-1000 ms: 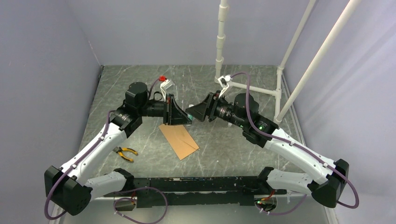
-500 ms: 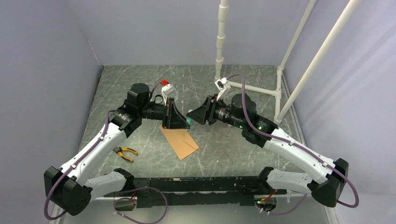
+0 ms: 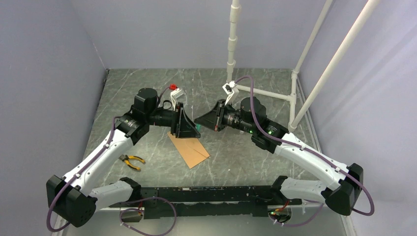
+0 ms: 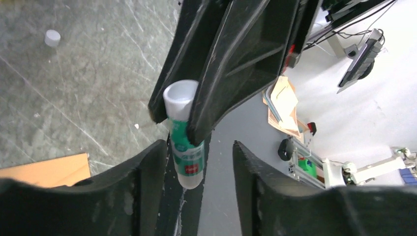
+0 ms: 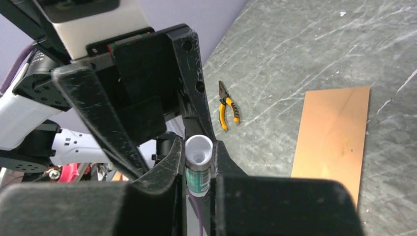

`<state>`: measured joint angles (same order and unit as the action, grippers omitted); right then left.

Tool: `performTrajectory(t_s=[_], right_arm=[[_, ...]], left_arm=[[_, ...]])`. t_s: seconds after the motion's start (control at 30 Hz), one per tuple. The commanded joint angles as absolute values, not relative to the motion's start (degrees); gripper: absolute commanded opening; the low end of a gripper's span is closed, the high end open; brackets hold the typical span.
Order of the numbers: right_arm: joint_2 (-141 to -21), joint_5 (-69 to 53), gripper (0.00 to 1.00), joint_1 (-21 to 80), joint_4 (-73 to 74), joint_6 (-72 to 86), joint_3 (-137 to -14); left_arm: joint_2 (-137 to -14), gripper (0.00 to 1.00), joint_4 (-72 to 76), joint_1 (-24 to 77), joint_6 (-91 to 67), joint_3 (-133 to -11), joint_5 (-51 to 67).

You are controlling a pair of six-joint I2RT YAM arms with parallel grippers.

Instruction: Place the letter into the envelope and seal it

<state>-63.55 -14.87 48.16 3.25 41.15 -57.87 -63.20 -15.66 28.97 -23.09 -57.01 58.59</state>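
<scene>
Black fingers of the right gripper [image 5: 196, 150] are clamped on a glue stick [image 5: 199, 169], pinching it by its open white end. The left gripper [image 4: 197, 147] faces it with its jaws apart. The glue stick hangs between them with a clear gap on one side, and on the other I cannot tell whether it touches. Both grippers meet in the air over the far end of the envelope [image 3: 191, 150].

In the right wrist view the lower part of the glue stick is hidden between the fingers. In the left wrist view its green label shows, but the print is too small to read.

The envelope lies flat and brown on the table [image 3: 147, 83], one diagonal seam showing. From above, its far corner is covered by the left gripper. The left wrist view catches only one corner of it, and the right wrist view cuts off its near end behind a finger. Whether its flap is open or shut I cannot tell.

Yellow-handled pliers [image 3: 132, 161] lie on the table to the left of the envelope, well apart from it. A small white cylinder [image 4: 52, 37] stands on the table farther from the envelope. What it is cannot be made out.

The table is grey stone-patterned with pale veins. Plain lavender walls [image 3: 49, 49] close it in on three sides. White pipes [image 3: 231, 49] rise beyond and to the right of the envelope. Past the table's edge, the left wrist view shows a blurred room with a monitor [image 4: 361, 59] and a stack of papers [image 4: 282, 103].
</scene>
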Motion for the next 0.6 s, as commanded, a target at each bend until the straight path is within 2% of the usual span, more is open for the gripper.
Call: performTrajectory(t_s=[0.0, 0.07, 0.1, 0.27, 0.33, 0.43, 0.47, 0.53, 0.57], right_arm=[[-63.5, -16.4, 0.00, 47.9, -2.7, 43.5, -57.8], [-63.5, -16.5, 0.00, 47.8, -4.0, 44.5, -57.0], [-63.5, -16.4, 0.00, 47.8, -4.2, 44.8, -56.9], [-62.9, -15.2, 0.00, 47.6, -4.5, 46.3, -56.4], [-62.5, -14.9, 0.00, 47.3, -4.6, 46.9, -56.1], [-62.1, -15.1, 0.03, 46.9, -4.7, 47.0, -55.8], [-62.1, -14.9, 0.16, 46.8, -4.0, 46.9, -56.0], [-61.5, -14.6, 0.51, 46.5, -2.3, 46.2, -56.1], [-60.9, -14.2, 0.61, 46.3, -1.6, 45.5, -56.2]], left_arm=[[-63.0, 0.61, -4.9, 29.2, -33.3, -57.2, 57.0], [-63.8, 0.62, -0.9, 29.2, -37.3, -56.1, 55.8], [-64.3, 0.59, 2.0, 29.2, -38.6, -55.5, 56.3], [-65.8, 0.32, 3.0, 29.1, -39.0, -54.5, 57.3], [-65.4, 0.25, 2.3, 29.2, -38.2, -54.3, 57.1], [-64.5, 0.06, 2.1, 29.2, -37.2, -54.0, 57.0], [-64.2, 0.03, 1.5, 29.2, -36.4, -54.0, 56.9], [-63.7, 0.02, 0.2, 29.2, -34.1, -54.3, 57.0], [-63.5, 0.02, -1.5, 29.2, -32.5, -54.4, 57.2]])
